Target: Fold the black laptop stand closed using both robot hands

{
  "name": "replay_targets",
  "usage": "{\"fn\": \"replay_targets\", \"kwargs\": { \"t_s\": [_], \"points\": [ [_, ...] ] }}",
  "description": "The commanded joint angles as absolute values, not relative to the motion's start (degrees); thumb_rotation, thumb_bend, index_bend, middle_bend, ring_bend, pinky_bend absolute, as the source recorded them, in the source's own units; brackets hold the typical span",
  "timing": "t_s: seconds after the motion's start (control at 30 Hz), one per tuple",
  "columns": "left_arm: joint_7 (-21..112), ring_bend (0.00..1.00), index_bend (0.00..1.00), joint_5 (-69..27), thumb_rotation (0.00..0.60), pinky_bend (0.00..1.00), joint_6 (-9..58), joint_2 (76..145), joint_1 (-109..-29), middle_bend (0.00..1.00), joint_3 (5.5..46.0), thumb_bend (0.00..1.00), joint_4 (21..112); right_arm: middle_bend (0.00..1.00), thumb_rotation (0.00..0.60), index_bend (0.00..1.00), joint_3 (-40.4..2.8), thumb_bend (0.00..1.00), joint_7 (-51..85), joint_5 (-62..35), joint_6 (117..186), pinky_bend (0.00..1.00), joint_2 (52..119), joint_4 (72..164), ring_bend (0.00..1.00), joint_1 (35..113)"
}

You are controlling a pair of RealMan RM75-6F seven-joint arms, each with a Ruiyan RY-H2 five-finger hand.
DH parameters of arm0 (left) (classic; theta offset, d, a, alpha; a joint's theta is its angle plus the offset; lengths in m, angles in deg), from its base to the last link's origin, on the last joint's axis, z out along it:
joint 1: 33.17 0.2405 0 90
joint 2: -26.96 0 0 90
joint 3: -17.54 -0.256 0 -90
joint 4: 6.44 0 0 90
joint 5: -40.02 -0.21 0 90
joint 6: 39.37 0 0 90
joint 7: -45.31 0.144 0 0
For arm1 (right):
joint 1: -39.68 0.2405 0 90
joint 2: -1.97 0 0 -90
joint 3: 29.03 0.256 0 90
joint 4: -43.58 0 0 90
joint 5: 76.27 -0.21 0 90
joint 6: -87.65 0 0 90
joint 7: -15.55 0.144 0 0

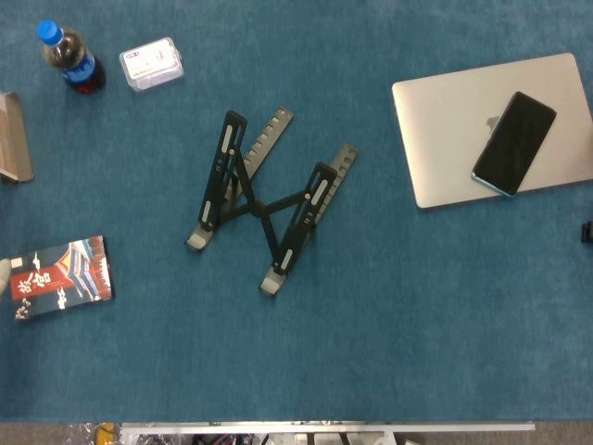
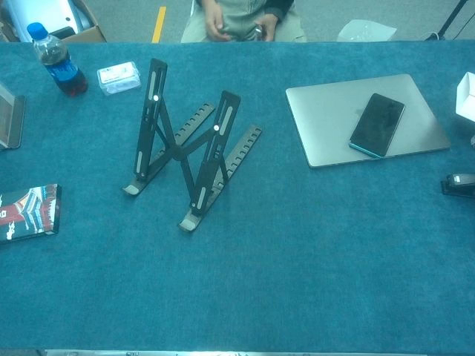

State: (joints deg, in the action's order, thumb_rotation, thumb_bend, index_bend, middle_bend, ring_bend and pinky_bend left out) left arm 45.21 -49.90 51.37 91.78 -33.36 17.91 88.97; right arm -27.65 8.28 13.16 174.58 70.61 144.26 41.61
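Neither of my hands shows in either view, so I cannot tell how my fingers stand. Ahead, left of centre on the blue table, the black laptop stand is propped open, rails running near-left to far-right; I judge my left hand nearer.

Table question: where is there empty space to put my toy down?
The widest bare cloth lies along the near edge, below the laptop stand. Another free strip runs between the stand and the laptop carrying the phone. The far left corner is crowded: bottle, plastic box.
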Motion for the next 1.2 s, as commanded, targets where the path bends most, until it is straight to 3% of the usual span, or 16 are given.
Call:
{"fn": "replay_targets", "kwargs": {
  "t_s": [0.03, 0.5, 1.07, 1.2],
  "points": [
    [45.19, 0.00, 0.04, -49.81, 0.600, 0.04, 51.22, 91.76, -33.37, 0.07, 17.87, 0.28, 88.95, 0.11, 0.600, 0.12, -27.69, 0.15, 8.44, 12.97, 174.21, 0.03, 70.64, 144.25, 0.00, 41.74],
    [44.73, 0.00, 0.04, -49.77, 0.600, 0.04, 50.33, 91.56, -33.70, 0.07, 17.72, 0.28, 88.68, 0.11, 0.600, 0.12, -27.74, 0.15, 12.26, 14.01, 171.84, 0.03, 70.31, 144.76, 0.00, 43.44],
    [44.72, 0.00, 0.04, -49.76, 0.600, 0.04, 49.99, 90.82, -33.83, 0.07, 17.62, 0.28, 89.08, 0.10, 0.600, 0.10, -26.05, 0.14, 47.92, 17.18, 157.10, 0.03, 68.70, 149.01, 0.00, 56.26],
    [44.66, 0.00, 0.04, -49.96, 0.600, 0.04, 50.05, 90.67, -33.71, 0.07, 17.40, 0.28, 89.00, 0.07, 0.600, 0.06, -25.92, 0.14, 66.88, 17.76, 151.74, 0.03, 69.20, 151.69, 0.00, 61.22]
  ]
}}
